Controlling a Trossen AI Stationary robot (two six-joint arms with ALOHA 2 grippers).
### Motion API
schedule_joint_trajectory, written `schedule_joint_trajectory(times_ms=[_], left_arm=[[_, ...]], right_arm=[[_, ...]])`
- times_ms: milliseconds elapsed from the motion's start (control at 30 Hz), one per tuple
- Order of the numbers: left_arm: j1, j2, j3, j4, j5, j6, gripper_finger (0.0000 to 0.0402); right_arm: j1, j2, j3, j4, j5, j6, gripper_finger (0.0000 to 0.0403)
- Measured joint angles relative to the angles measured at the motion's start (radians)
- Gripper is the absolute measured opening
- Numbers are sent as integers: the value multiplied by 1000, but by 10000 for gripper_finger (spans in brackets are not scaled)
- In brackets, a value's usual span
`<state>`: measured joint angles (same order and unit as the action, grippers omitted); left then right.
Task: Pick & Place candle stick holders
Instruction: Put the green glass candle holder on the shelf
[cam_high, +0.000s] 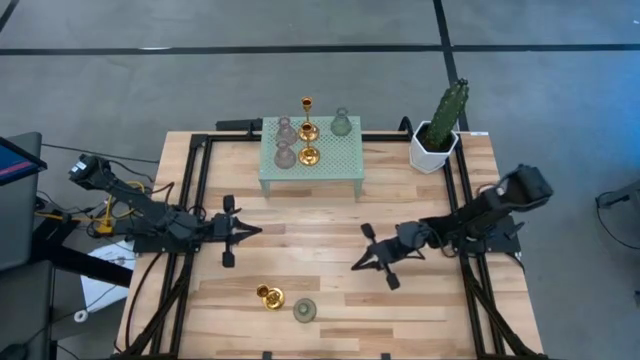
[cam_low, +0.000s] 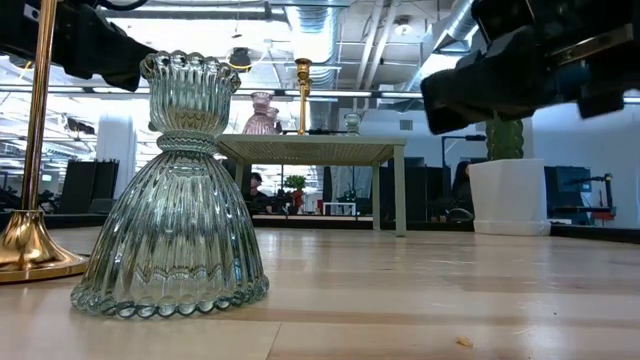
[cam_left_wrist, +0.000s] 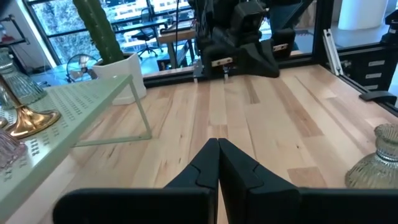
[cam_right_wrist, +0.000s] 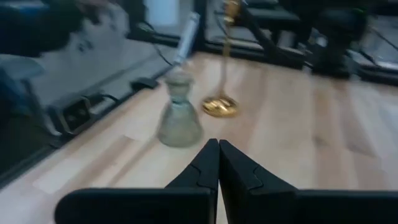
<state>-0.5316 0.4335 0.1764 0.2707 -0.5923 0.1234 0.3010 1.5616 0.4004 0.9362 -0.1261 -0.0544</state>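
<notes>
Near the table's front edge two candle stick holders stand upright on their bases: a gold one (cam_high: 270, 296) (cam_right_wrist: 221, 102) and a ribbed green glass one (cam_high: 305, 311) (cam_low: 170, 200) (cam_right_wrist: 179, 117). Several more holders, pink (cam_high: 285, 142), gold (cam_high: 309, 130) and green (cam_high: 341, 122), stand on the mint green perforated stand (cam_high: 335, 160). My left gripper (cam_high: 257, 232) (cam_left_wrist: 217, 146) is shut over the table's left middle. My right gripper (cam_high: 356, 267) (cam_right_wrist: 217, 146) is shut at the right middle, pointing toward the two front holders. Neither touches anything.
A cactus in a white pot (cam_high: 437, 135) stands at the far right corner, beside the stand. Bare wood lies between the two grippers and in front of the stand. Black frame rails (cam_high: 190, 200) run along both table sides.
</notes>
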Motion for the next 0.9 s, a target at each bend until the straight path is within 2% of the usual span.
schedule_joint_trajectory(times_ms=[167, 467, 600, 733, 900], left_arm=[[0, 0, 0, 0, 0, 0, 6], [0, 0, 0, 0, 0, 0, 6], [0, 0, 0, 0, -1, 0, 6], [0, 0, 0, 1, -1, 0, 6], [0, 0, 0, 3, -1, 0, 5]], right_arm=[[-4, 177, 9, 173, -38, 3, 0], [-4, 441, 200, 225, -38, 3, 0], [-1, 487, 281, 222, -46, 4, 0], [-8, 487, 314, 183, -105, 61, 0], [-10, 486, 351, 113, -110, 82, 11]])
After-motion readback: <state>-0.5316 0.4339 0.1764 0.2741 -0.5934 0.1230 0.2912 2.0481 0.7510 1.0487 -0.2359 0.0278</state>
